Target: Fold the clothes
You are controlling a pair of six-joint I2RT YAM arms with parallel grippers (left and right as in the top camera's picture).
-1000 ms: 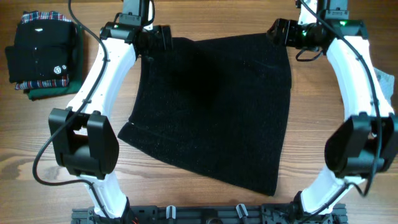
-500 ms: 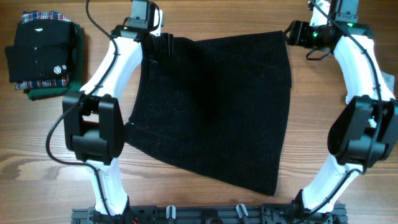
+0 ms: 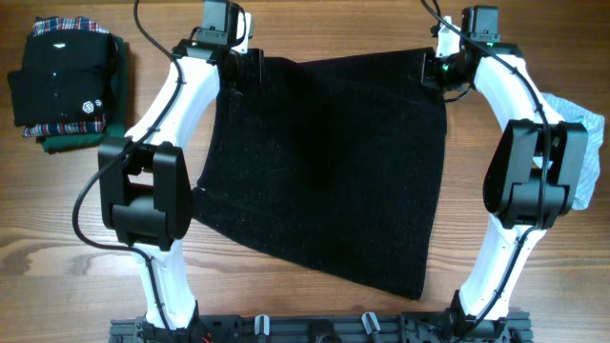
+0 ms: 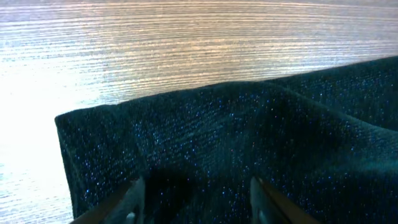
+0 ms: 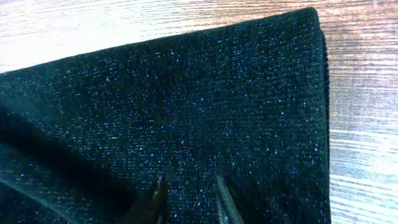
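The black cloth (image 3: 324, 162) is lying spread flat on the wooden tabletop (image 3: 29, 191), a four-sided shape with its far edge running between the two arms and its near right corner reaching toward the robot's base. Its surface is looking smooth in the overhead view, with a soft ridge showing near the far left corner in the left wrist view.

The left end effector (image 4: 196, 200) is sitting over the cloth's far left corner, its fingers (image 4: 132, 202) standing wide apart with the dark knit lying flat between them. The right end effector (image 5: 191, 198) is sitting over the cloth's far right corner, close to the doubled edge; its fingers (image 5: 224, 198) are showing a narrower gap, apart rather than pinched, with the fabric unbunched under them.

Well to the left of the cloth, a stack of folded clothes (image 3: 65, 84) is resting, black on top with plaid and green beneath. To the right of the cloth, past the right arm, a pale blue garment (image 3: 591, 124) is lying crumpled.
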